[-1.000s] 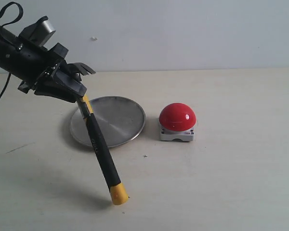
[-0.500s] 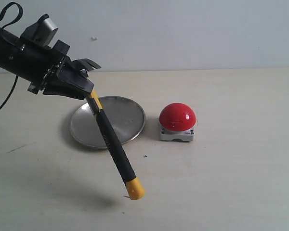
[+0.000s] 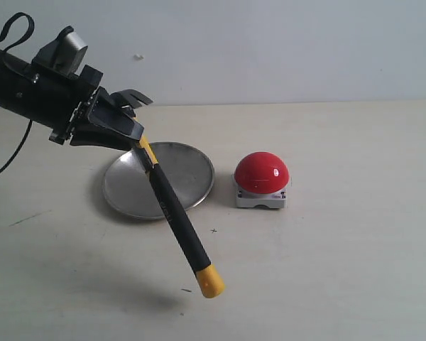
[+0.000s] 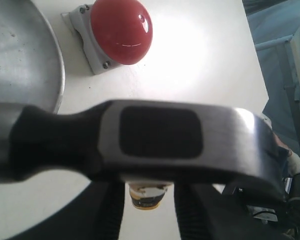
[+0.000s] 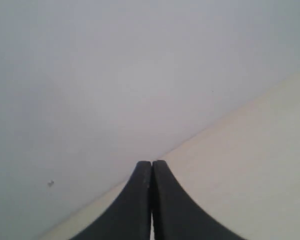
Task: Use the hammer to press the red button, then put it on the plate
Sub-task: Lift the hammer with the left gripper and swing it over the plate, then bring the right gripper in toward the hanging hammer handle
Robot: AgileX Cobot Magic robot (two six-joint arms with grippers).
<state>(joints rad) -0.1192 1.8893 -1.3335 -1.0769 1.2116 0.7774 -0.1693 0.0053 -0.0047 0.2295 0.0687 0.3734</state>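
The hammer (image 3: 176, 217) hangs in the air, gripped just below its dark head by my left gripper (image 3: 125, 133), which is shut on it. Its black handle slants down and to the right over the front rim of the silver plate (image 3: 184, 170). The yellow end (image 3: 211, 282) hovers above the table. The red button (image 3: 261, 172) stands on its grey base to the right of the plate, apart from the hammer. In the left wrist view the hammer head (image 4: 160, 134) fills the frame, with the red button (image 4: 121, 30) and the plate (image 4: 20, 55) beyond it. My right gripper (image 5: 151, 166) is shut and empty.
The pale table (image 3: 341, 270) stretches out in front of and to the right of the button. A plain wall (image 3: 270, 42) stands behind. A black cable (image 3: 7, 160) trails from the left arm at the far left. The right arm is outside the exterior view.
My left gripper has moved right and slightly up with the hammer. The handle's yellow end has swung rightward and lifted a little, nearer the button.
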